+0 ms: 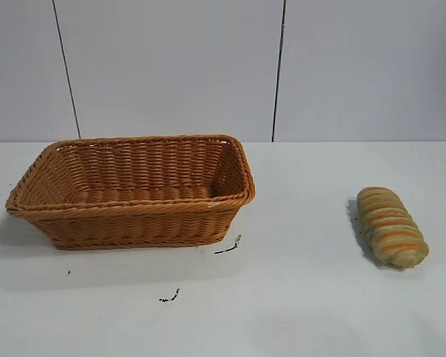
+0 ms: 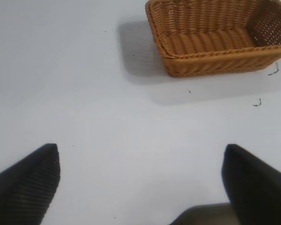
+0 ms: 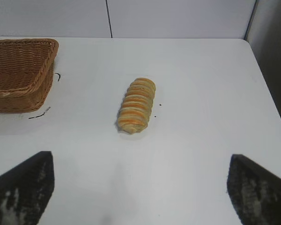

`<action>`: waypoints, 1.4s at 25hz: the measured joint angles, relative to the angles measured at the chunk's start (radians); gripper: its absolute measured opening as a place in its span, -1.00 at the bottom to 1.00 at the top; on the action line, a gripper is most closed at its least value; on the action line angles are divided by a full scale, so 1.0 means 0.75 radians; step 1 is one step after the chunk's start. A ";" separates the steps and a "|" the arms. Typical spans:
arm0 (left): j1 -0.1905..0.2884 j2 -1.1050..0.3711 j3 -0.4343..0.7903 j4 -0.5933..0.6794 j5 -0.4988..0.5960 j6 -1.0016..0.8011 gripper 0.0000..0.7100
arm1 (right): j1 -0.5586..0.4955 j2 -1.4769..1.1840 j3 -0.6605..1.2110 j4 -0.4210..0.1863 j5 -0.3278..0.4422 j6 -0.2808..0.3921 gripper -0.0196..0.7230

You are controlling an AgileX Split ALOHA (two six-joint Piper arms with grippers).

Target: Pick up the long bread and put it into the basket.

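The striped tan and orange long bread (image 1: 391, 227) lies on the white desk (image 1: 305, 297), well apart from the orange-brown woven wicker basket (image 1: 134, 216). The right hand (image 3: 140, 187), fingers spread apart, should close across its middle. The left hand (image 2: 140, 180) is also apart.

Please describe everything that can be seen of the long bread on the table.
The long bread is an oblong, log-shaped loaf with ridged crosswise stripes of tan, orange and pale cream. It lies flat on the white table, at the right side in the exterior view, well apart from the wicker basket. Only the table touches it. The right gripper is open and away from the loaf, which casts a small shadow beside itself.
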 joint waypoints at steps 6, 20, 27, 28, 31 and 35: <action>0.000 0.000 0.000 0.000 0.000 0.000 0.95 | 0.000 0.000 0.000 0.000 0.000 0.000 0.91; 0.000 0.000 0.000 0.000 0.000 0.000 0.95 | 0.000 0.427 -0.134 0.000 0.014 0.000 0.91; 0.000 0.000 0.000 0.000 0.000 0.000 0.95 | 0.000 1.051 -0.371 0.022 -0.001 0.000 0.91; 0.000 0.000 0.000 0.000 0.000 0.000 0.95 | 0.000 1.129 -0.409 0.024 -0.001 -0.001 0.91; 0.000 0.000 0.000 0.000 0.000 0.000 0.95 | 0.000 1.399 -0.522 0.025 -0.005 -0.005 0.91; 0.000 0.000 0.000 0.000 0.000 0.000 0.95 | 0.000 1.736 -0.682 0.025 -0.007 -0.005 0.91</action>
